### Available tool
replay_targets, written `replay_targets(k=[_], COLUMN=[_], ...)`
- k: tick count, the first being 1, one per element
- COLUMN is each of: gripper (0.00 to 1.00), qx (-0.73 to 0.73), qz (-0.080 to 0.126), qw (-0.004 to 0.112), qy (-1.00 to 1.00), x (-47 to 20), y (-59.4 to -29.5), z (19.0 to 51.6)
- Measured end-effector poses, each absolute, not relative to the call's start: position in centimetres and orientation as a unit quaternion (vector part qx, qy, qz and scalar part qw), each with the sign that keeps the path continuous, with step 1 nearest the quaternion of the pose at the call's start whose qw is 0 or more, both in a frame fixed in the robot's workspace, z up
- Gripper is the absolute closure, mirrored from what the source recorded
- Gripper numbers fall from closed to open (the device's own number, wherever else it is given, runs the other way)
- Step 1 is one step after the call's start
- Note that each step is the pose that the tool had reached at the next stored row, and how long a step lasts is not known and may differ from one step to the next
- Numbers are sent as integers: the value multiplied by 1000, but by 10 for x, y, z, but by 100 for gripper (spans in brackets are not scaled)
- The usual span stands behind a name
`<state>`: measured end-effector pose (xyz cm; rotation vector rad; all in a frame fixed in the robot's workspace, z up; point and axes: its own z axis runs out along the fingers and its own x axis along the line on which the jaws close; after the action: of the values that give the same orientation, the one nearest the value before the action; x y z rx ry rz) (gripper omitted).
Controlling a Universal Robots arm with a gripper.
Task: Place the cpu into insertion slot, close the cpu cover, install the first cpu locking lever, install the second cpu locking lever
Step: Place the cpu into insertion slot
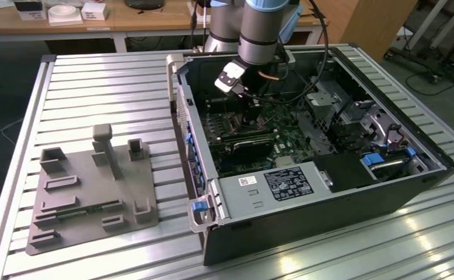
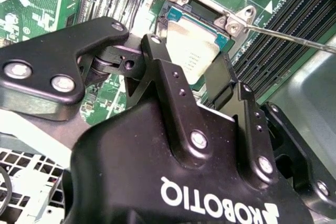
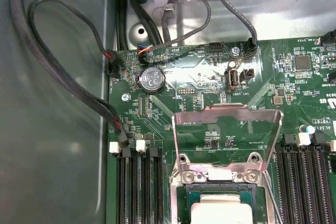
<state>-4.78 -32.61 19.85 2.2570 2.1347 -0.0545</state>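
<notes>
Inside the open case (image 1: 305, 216), toward its far end: my gripper (image 2: 186, 61) is part shut, holding the edges of the cpu (image 2: 199, 45), which lies flat in the insertion slot (image 3: 181, 192). The cpu cover (image 3: 226, 115) stands raised on its hinge, free edge pointing away from the slot; it is square, with no long axis. Judgement: press that edge evenly, clear of the cpu.

Grey metal arm (image 1: 258, 35) up top, pale blue joint cap (image 1: 290, 17), black cable (image 1: 324, 44) looping alongside, white block (image 1: 229, 79) at the wrist, now the gripper (image 2: 186, 61), matte black body, white lettering, silver screws (image 2: 198, 139) along its links
</notes>
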Motion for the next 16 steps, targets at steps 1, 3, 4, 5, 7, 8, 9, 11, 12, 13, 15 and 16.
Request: replay_targets(k=[1,3,4,5,7,8,9,11,12,13,15,16], gripper=[47,47,47,47,47,47,47,47,47,47,47,47], qx=[726,727,727,727,728,728,728,729,729,730,730,730], qz=[-18,-17,-17,-18,-18,-18,-18,-18,-17,-18,-18,-17], qw=[17,17,17,17,17,17,17,17,17,17,17,17], qy=[687,686,686,686,686,685,685,684,684,683,683,683], x=[-48,-48,-48,-48,-48,-47,-47,-47,-46,-46,-46,-46], y=[-326,-327,-327,-327,-327,-327,-327,-327,-327,-327,-327,-327], z=[198,198,198,198,198,198,198,198,198,198,198,197])
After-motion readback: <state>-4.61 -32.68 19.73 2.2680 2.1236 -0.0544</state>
